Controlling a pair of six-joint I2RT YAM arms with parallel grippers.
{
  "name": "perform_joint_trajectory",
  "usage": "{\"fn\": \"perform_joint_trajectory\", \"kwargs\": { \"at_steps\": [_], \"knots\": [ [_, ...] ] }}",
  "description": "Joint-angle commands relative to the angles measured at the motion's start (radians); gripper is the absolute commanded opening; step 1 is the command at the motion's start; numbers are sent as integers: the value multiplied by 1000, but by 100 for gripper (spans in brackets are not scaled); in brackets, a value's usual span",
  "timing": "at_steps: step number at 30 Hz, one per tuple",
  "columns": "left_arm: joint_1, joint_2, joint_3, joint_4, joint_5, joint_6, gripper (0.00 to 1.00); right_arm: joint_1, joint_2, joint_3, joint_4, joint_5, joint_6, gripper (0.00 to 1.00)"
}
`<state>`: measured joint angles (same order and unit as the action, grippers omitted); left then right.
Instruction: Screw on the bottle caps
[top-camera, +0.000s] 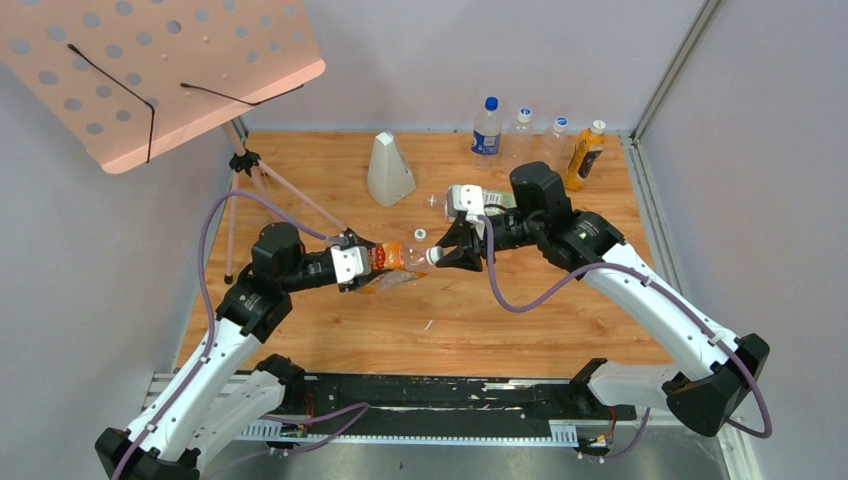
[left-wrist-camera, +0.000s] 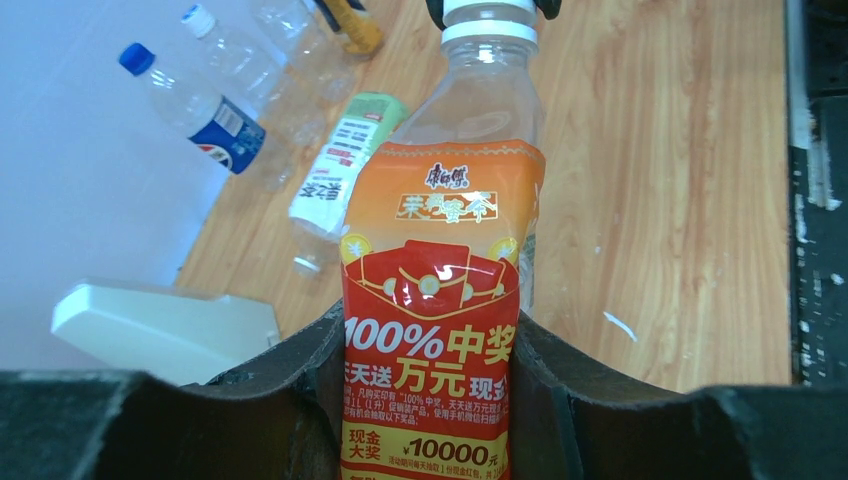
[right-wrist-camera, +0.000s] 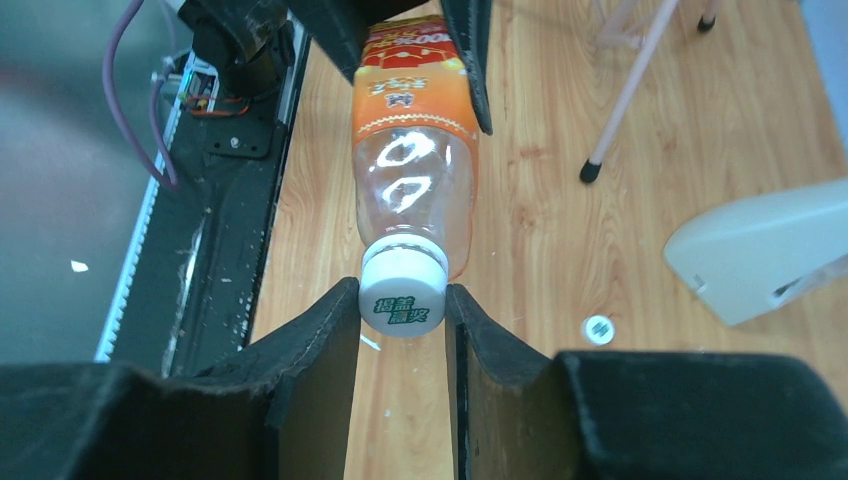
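Headcount time across the tabletop (top-camera: 520, 330)!
Six bottles: blue-labelled bottle (top-camera: 487, 130), clear bottle (top-camera: 521, 130), second clear bottle (top-camera: 555, 138), orange juice bottle (top-camera: 587, 152), green-labelled bottle (left-wrist-camera: 345, 160), orange-labelled bottle (left-wrist-camera: 435, 260). Two white caps: fitted cap (right-wrist-camera: 403, 290), loose cap (right-wrist-camera: 598, 328). One white wedge (top-camera: 390, 170), one pink stand (top-camera: 170, 60), and two grippers: left gripper (left-wrist-camera: 430, 340), right gripper (top-camera: 441, 256).

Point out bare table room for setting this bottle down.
Widest bare wood: the near strip between the held bottle and the black rail. Crowded: the back edge with standing bottles, plus the white cone and loose cap.
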<state>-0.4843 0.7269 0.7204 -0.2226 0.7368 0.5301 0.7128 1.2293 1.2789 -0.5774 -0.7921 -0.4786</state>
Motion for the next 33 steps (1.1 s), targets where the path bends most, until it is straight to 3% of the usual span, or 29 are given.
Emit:
{"fn": "perform_joint_trajectory", "kwargs": {
  "at_steps": [1,14,33],
  "knots": [
    [-41,-27,-12,341,-42,5,0,39,40,10,135,7,297,15],
    [-58,-43,-116,501,-156,9,0,37,60,-10,207,304,864,17],
    [-138,-46,-238,545,-223,233,0,22,130,-93,250,280,1507,21]
  ]
}}
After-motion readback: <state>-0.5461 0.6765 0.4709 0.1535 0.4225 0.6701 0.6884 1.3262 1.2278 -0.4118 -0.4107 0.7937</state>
